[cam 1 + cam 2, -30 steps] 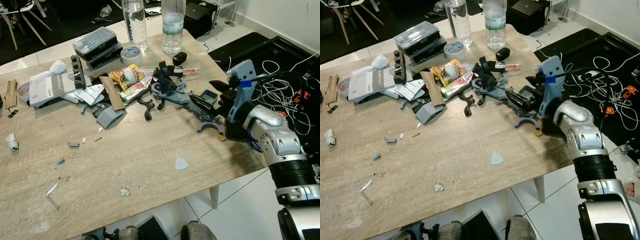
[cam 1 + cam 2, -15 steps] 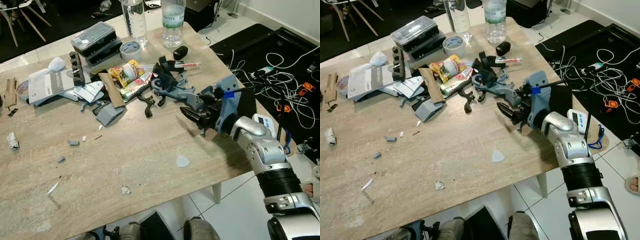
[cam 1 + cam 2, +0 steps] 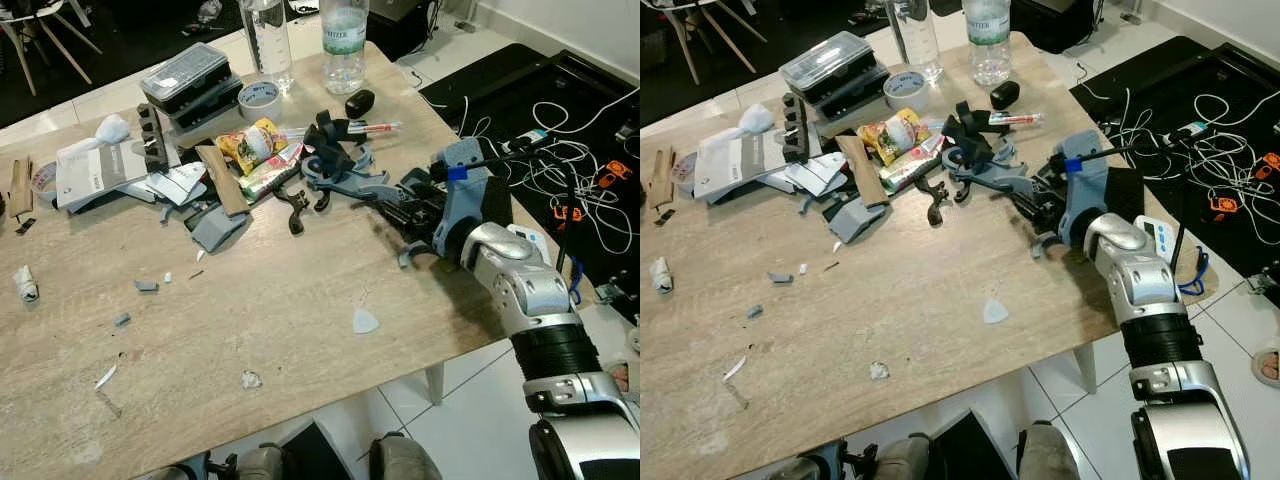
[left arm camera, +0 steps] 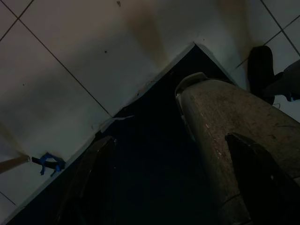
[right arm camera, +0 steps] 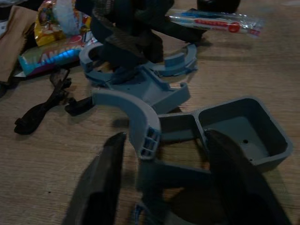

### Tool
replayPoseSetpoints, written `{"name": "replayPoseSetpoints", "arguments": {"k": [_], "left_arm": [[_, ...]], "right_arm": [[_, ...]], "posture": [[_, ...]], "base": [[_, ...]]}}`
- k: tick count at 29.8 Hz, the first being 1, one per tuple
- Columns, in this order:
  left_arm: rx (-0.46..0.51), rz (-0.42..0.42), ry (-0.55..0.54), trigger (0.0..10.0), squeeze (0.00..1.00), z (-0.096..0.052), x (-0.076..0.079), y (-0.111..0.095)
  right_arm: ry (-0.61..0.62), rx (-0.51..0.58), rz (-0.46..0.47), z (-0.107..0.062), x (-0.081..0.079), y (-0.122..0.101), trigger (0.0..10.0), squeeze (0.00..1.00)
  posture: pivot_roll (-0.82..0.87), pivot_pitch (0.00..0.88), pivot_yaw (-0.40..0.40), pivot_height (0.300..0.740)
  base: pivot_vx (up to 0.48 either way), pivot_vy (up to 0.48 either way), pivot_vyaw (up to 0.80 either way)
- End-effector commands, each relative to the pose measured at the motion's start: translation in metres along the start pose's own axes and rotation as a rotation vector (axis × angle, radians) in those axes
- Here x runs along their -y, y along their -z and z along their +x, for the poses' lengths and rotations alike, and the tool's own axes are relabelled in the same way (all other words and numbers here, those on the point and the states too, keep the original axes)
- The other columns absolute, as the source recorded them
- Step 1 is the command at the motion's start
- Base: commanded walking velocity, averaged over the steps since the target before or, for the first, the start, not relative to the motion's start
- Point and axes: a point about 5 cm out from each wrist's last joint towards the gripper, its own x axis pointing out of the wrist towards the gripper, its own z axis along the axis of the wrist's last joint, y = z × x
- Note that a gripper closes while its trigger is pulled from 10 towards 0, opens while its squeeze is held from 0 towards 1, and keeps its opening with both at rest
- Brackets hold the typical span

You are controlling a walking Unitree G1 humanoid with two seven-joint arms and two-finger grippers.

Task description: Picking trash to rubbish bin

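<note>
Trash lies scattered on a wooden table (image 3: 290,290): grey plastic parts (image 3: 362,186), a colourful snack wrapper (image 3: 256,148), a crumpled paper (image 3: 24,285) and small scraps (image 3: 364,322). My right gripper (image 3: 403,213) reaches in over the table's right edge and sits low at the grey parts. In the right wrist view this gripper (image 5: 166,187) is open, its fingers (image 5: 101,187) standing on either side of a curved grey bracket (image 5: 136,112) beside a small grey tray (image 5: 243,126). My left gripper (image 4: 173,187) hangs open over a dark mat and tiled floor.
Two water bottles (image 3: 345,40), a tape roll (image 3: 262,97) and stacked black cases (image 3: 190,80) stand at the table's far side. Papers and cardboard (image 3: 100,170) lie at the far left. Tangled white cables (image 3: 560,160) cover the black mat on the floor to the right.
The view shifted as the robot moved. My right gripper came down at the grey plastic parts.
</note>
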Motion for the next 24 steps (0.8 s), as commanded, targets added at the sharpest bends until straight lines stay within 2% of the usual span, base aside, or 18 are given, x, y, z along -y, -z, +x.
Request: {"name": "replayPoseSetpoints", "arguments": {"k": [1, 10, 15, 16, 20, 24], "left_arm": [[-0.114, -0.013, 0.013, 10.0, 0.00, -0.007, 0.000, 0.030], [-0.101, -0.016, 0.020, 10.0, 0.00, -0.003, 0.005, 0.024], [-0.093, -0.017, 0.020, 10.0, 0.00, -0.001, 0.007, 0.019], [-0.087, -0.016, 0.019, 10.0, 0.00, 0.000, 0.008, 0.017], [-0.079, -0.018, 0.015, 10.0, 0.00, 0.001, 0.009, 0.012], [-0.065, -0.025, 0.004, 10.0, 0.00, 0.003, 0.009, 0.006]], "right_arm": [[0.007, -0.068, 0.039, -0.001, 0.001, 0.015, 0.0, 0.00], [0.001, -0.063, 0.037, -0.002, 0.003, 0.010, 0.0, 0.00], [0.040, 0.020, 0.006, -0.003, 0.012, -0.004, 0.0, 0.00], [0.064, 0.096, -0.018, -0.004, 0.017, -0.018, 0.0, 0.00], [0.096, 0.208, -0.029, -0.007, 0.022, -0.037, 0.0, 0.00], [0.134, 0.467, 0.047, -0.017, 0.030, -0.077, 0.0, 0.00]], "posture": [[-0.10, 0.205, 0.130, 0.740], [-0.12, 0.185, 0.126, 0.740], [-0.13, 0.164, 0.125, 0.740], [-0.13, 0.151, 0.124, 0.740], [-0.14, 0.137, 0.120, 0.740], [-0.14, 0.111, 0.113, 0.740]], "base": [[0.000, 0.000, 0.00], [0.000, 0.000, 0.00], [0.000, 0.000, 0.00], [0.000, 0.000, 0.00], [0.000, 0.000, 0.00], [0.000, 0.000, 0.00]]}}
